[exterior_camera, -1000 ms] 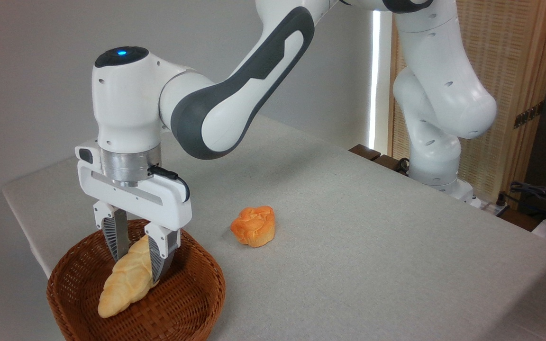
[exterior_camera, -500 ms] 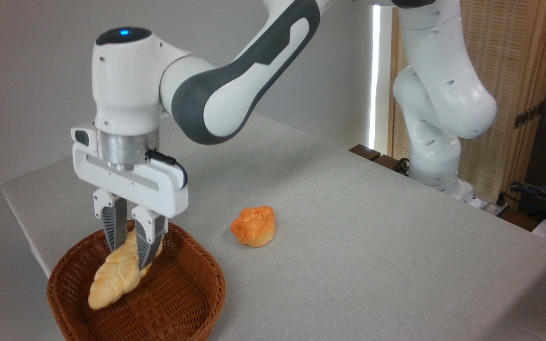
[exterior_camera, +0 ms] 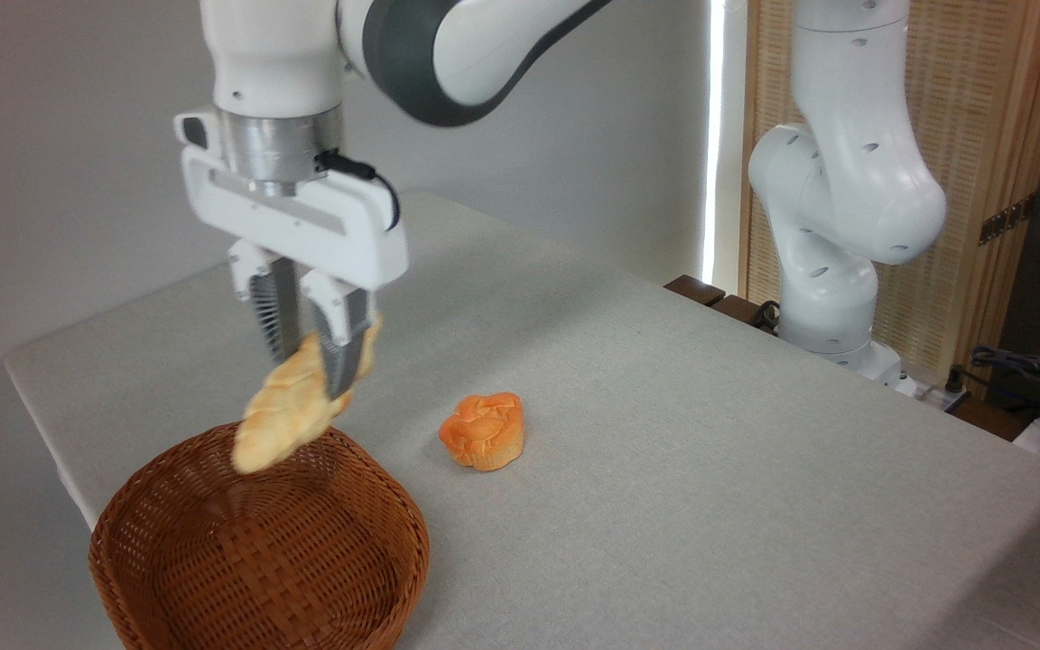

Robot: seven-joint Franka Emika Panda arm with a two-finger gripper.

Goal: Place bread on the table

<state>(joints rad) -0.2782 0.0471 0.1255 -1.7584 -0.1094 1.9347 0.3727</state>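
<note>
Gripper (exterior_camera: 311,361): clamped near one end of bread (exterior_camera: 290,415), above basket (exterior_camera: 258,551). Risk: loaf hangs tilted, may swing loose before reaching table (exterior_camera: 664,433).

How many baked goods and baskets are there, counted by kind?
Braided bread, held up in the gripper: 1
Orange bun on the table: 1
Wicker basket: 1
Total: 3

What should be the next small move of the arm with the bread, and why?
Probably a sideways carry to the right, away from the basket. The gripper is shut on the bread, which hangs tilted in the air above the basket's rim. Bare table lies to the right, beyond the orange bun.
</note>
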